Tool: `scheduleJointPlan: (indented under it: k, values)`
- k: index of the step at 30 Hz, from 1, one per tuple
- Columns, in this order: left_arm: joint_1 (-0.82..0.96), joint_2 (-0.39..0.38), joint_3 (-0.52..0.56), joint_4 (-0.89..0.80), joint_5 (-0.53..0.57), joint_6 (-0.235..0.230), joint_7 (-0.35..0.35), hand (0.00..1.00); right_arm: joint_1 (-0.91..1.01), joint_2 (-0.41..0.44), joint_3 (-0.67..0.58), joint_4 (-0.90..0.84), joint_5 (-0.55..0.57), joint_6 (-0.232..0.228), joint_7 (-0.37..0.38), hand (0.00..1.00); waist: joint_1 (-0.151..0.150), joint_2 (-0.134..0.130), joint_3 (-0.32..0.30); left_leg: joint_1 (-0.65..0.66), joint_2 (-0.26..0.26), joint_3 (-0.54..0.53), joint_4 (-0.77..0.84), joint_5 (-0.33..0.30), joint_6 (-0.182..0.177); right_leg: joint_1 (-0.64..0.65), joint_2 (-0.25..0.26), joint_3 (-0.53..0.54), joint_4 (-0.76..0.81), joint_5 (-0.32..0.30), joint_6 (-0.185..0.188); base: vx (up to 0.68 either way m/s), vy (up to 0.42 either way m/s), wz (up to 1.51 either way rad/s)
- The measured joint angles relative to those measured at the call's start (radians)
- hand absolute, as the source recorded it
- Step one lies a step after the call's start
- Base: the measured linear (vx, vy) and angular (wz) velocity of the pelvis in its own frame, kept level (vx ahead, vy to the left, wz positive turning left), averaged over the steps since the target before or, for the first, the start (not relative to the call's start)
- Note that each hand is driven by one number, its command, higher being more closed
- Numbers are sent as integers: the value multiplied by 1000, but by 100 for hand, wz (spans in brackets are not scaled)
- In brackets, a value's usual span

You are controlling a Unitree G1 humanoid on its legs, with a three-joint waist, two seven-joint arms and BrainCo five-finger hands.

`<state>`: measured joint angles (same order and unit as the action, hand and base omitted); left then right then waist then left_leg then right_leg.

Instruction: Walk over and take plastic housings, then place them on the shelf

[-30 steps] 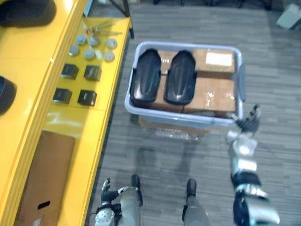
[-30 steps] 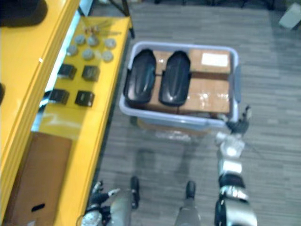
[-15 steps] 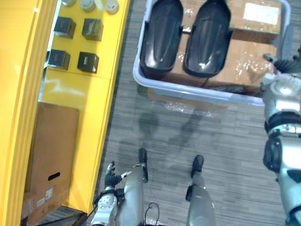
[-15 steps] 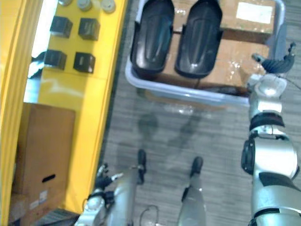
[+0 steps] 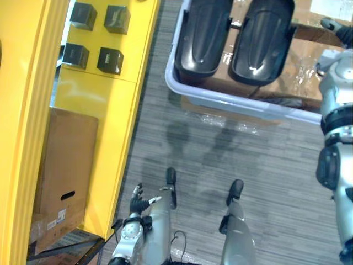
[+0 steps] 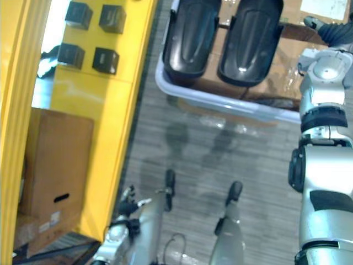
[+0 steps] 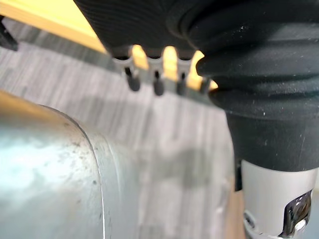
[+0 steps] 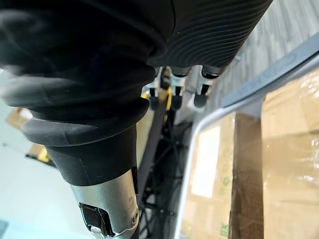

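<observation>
At twelve o'clock both housings (image 5: 204, 33) lie untaken in the bin (image 5: 237, 100), neither shelved, right hand (image 6: 331, 33) apparently loose and empty at one o'clock, left hand (image 5: 138, 200) slack, empty at seven.

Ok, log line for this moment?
housings: both in bin, not grasped | left hand: open, low at side | right hand: open, over bin

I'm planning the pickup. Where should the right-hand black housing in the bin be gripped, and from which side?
Probably by its long right edge, coming from above and the right. The right housing lies flat and lengthwise on the cardboard boxes in the bin. The left housing crowds its other edge, while the right edge is free, with the right hand nearby.
</observation>
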<state>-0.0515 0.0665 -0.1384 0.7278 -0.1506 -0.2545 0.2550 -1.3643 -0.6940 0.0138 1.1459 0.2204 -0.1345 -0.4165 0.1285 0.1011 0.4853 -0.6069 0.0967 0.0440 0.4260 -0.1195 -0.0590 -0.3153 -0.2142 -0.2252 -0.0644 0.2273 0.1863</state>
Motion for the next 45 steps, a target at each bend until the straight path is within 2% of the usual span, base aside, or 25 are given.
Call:
scheduleJointPlan:
  k: [2, 6, 11, 17, 22, 25, 26, 30, 37, 42, 45]
  values:
    - [-6, 0, -2, 1, 0, 0, 0, 0, -15, 0, 0, 1, 1, 0, 0, 0, 1, 7, 4, -7, -3, -9, 0, 4, 1, 0, -1, -8, 0, 0, 0, -54, -14, 15]
    - [-21, -12, -3, 6, -1, 0, -1, 0, -37, 2, 20, 10, 1, 0, 1, 0, 25, 12, 9, -8, -8, -10, -4, 7, 2, 0, -4, -23, 0, -6, -10, -47, -17, 5]
    - [-22, -13, -3, 6, -7, -1, -1, 0, -65, 6, 41, 86, -4, 6, 5, 0, 26, 12, 9, -16, -14, -16, -8, 10, 3, -4, -7, -49, 0, -7, -11, -49, -17, 5]
    - [-47, -3, -35, 10, -8, -6, -1, 0, -77, 5, 61, 176, -48, 54, 22, 0, 35, 15, 9, -57, -22, -36, -9, 22, 1, -30, -9, -77, 1, -14, -23, -42, -10, 9]
    - [-69, -14, -44, 19, -8, -5, 0, 0, -82, 5, 106, 203, -79, 95, 13, 0, 62, 26, 15, -64, -23, -35, -9, 23, 1, -38, -9, -77, 1, -14, -23, -40, -2, 1]
    - [-73, -14, -44, 19, -18, -5, 1, 0, -108, 3, 108, 208, -81, 100, 8, 0, 63, 26, 14, -77, -23, -36, -8, 23, 1, -50, -8, -77, 1, -14, -23, -42, 5, 0]
    - [-76, -13, -44, 20, -33, -5, 1, 0, -117, 0, 113, 210, -82, 100, 8, 100, 65, 26, 14, -86, -23, -36, -7, 24, 2, -59, -8, -77, 0, -14, -23, -31, 5, 0]
    - [-88, -10, -73, 20, -41, -5, -1, 0, -140, -25, 180, 245, -99, 110, 10, 100, 77, 26, 14, -98, -24, -41, -8, 27, 2, -68, -8, -77, -1, -14, -23, -26, 3, 1]
    - [-90, -6, -77, 18, -40, -4, -22, 0, -143, -99, 214, 282, -129, 135, 33, 100, 79, 27, 14, -103, -33, -64, -32, 44, 0, -69, -9, -104, -1, -15, -23, -26, 6, 10]
    - [-98, -7, -80, 18, -40, 4, -32, 0, -151, -108, 213, 303, -224, 174, 63, 100, 95, 27, 14, -103, -35, -66, -38, 50, -1, -69, -9, -106, -5, -18, -28, -18, 6, 2]
    - [-99, -7, -80, 13, -40, 10, -33, 0, -151, -109, 212, 312, -278, 182, 69, 100, 101, 27, 14, -103, -35, -67, -38, 52, -1, -67, -9, -109, -5, -18, -28, 0, 0, 0]
